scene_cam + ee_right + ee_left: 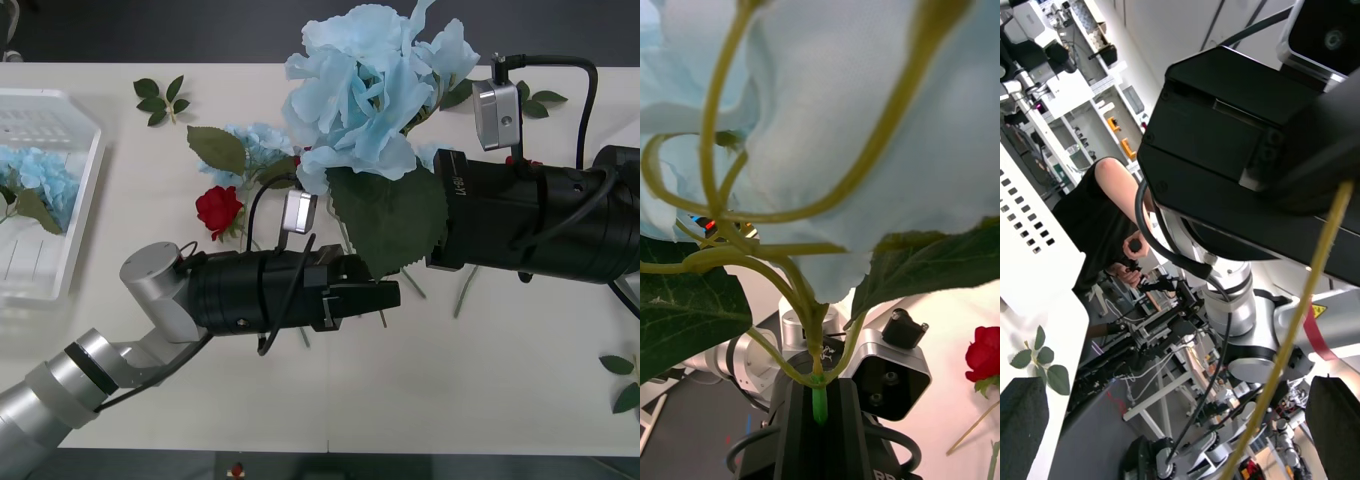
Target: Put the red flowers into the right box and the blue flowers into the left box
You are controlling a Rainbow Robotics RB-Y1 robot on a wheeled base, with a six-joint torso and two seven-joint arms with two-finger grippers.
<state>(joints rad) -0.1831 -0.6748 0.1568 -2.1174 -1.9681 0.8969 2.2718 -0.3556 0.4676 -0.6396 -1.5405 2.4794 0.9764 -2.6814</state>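
A large blue flower (365, 90) is held up above the middle of the desk (480, 380) between the two arms. In the right wrist view its green stem (818, 397) is seen going down between the black fingers of the right pincer, and the pale blue petals with a dark green leaf (685, 307) are seen very close to the camera. In the front view the left pincer (385, 296) is stretched toward the big leaf (395, 215) that hangs below the bloom; its black fingers are wide open, not clenched on the stem. In the left wrist view the two black fingers (1026, 420) are seen apart at the corners, with a thin yellowish stem (1300, 322) passing between them. The right pincer is shut on the stem.

A second blue flower (255, 145) and a red flower (220, 208) are lying on the desk behind the left arm. More blue flowers (40, 175) are placed in the left box (85, 195), the white slatted basket at the left edge. Small green leaf sprigs (160, 98) are scattered on the desk.
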